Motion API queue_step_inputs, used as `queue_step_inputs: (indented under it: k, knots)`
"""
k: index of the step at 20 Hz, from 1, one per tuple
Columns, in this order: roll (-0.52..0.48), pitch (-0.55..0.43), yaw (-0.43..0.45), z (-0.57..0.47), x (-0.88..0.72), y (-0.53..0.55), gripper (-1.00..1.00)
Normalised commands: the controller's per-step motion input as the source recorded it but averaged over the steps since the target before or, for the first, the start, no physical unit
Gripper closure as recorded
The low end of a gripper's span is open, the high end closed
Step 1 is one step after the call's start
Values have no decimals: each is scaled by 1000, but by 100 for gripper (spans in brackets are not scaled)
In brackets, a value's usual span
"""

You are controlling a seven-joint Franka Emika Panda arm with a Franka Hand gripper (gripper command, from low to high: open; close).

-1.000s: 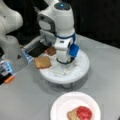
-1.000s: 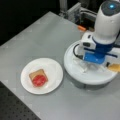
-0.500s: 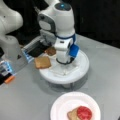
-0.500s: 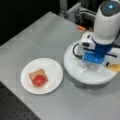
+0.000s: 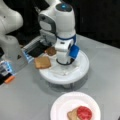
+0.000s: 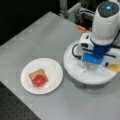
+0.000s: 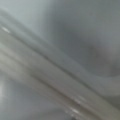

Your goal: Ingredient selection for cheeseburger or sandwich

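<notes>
A brown toast square [image 5: 42, 62] and a dark brown patty [image 5: 51, 51] lie on the left part of a round white raised tray [image 5: 82, 71]. My gripper [image 5: 65, 70] reaches down onto the middle of this tray [image 6: 72, 71], right of both pieces; its fingertips [image 6: 86, 67] are at the tray surface. A yellowish-brown piece [image 6: 115, 67] sits at the tray's right rim. The sandwich is a toast square [image 6: 37, 74] with a red tomato disc [image 6: 39, 80] on top, also seen as toast [image 5: 72, 115] and tomato [image 5: 84, 113]. The wrist view shows only blurred grey surfaces.
The sandwich rests on a white round plate [image 5: 62, 107], [image 6: 53, 71] on the grey table, apart from the tray. The arm's white base [image 5: 11, 47] stands at a front view's left, with a black box [image 5: 37, 50] and an orange object [image 5: 10, 79] near it.
</notes>
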Motion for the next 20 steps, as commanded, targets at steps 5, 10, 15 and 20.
queue_step_inputs:
  k: [5,10,15,20]
  knots:
    - [48,-164,-57,-522,-613,-332,-100]
    - [50,-170,-59,-351,-609,-351,-100]
    - [62,-186,-63,-213,-584,-353,-100]
    - [92,-220,-77,-94,-478,-295,-100]
